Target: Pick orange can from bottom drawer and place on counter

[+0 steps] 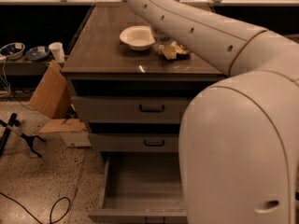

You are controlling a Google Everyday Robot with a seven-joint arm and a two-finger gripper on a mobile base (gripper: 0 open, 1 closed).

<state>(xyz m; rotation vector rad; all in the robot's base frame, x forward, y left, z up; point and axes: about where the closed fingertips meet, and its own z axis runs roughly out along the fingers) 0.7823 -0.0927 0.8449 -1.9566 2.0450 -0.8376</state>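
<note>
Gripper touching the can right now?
Cannot tell. Camera view: the gripper is over the counter right by the can, beside the bowl, but the arm hides where they would meet.

Orange can point(172, 51): small, crumpled, yellow-orange with pale glints, resting on the counter point(105, 45) toward its right side; gripper point(162, 40) close above it, mostly hidden. Counter: broad, flat, glossy grey-brown top of the drawer cabinet. Bottom drawer point(140, 183): grey metal, pulled out, flat tray floor exposed, small dark handle at front.
</note>
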